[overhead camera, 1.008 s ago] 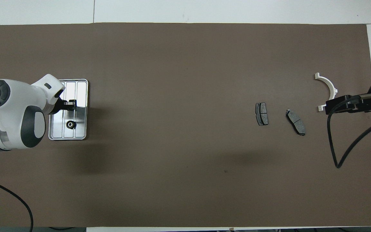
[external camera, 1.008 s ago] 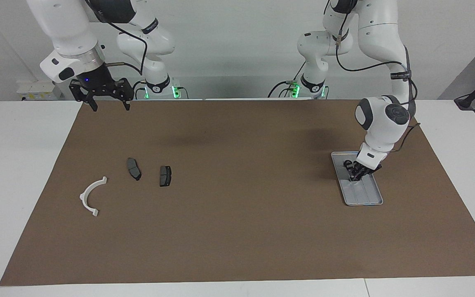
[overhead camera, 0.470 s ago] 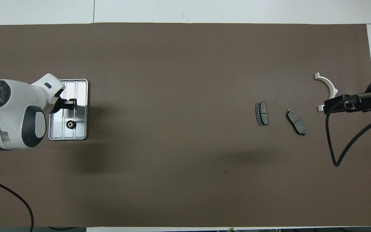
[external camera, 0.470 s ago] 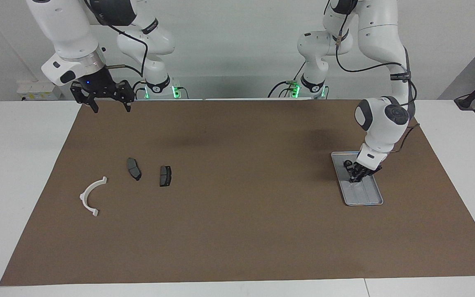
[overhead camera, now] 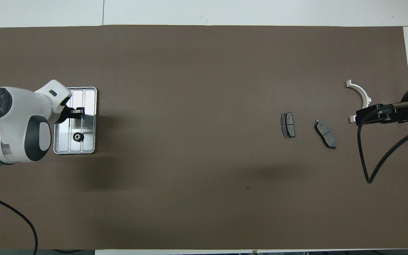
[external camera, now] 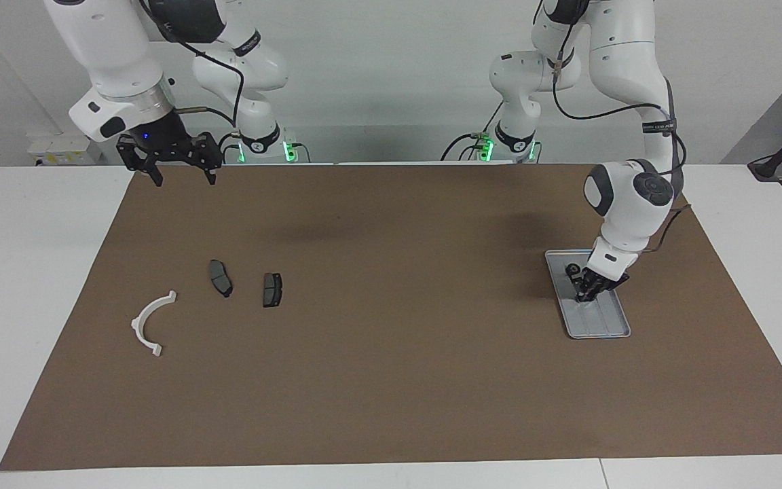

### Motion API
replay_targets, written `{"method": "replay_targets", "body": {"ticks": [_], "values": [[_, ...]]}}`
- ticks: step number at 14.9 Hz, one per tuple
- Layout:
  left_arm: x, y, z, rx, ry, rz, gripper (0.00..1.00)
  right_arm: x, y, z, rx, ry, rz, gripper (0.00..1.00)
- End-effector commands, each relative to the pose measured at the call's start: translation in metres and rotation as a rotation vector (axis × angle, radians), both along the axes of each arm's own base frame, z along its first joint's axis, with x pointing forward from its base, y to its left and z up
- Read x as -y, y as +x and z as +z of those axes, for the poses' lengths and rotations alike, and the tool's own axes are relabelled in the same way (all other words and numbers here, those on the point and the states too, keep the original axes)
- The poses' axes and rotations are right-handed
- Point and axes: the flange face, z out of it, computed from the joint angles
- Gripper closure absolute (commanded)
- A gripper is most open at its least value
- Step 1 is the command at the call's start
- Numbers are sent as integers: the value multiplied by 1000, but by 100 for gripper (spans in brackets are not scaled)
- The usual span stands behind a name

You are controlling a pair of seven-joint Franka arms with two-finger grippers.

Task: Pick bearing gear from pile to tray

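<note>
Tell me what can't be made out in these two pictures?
- Left gripper over the tray: facing view, too small to tell open or shut.
- Small black gear in the tray: overhead view, its teeth too tiny.
- White bracket: overhead view, one end covered by the raised right gripper.

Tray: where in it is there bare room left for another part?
In the tray, the strip nearest the right arm is bare. The gear sits near its robot-side end, and the left gripper hangs over the middle. The right gripper waits.
</note>
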Motion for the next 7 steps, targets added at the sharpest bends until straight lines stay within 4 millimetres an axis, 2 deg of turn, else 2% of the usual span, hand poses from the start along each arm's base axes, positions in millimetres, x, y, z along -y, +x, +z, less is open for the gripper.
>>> {"method": "replay_targets", "body": {"ticks": [1,7], "values": [[3,10,-1,19,-11,10,100,0,-4,3,8,24,16,0],[3,16,-2,23,-11,10,100,2,-2,3,17,24,12,0]]}}
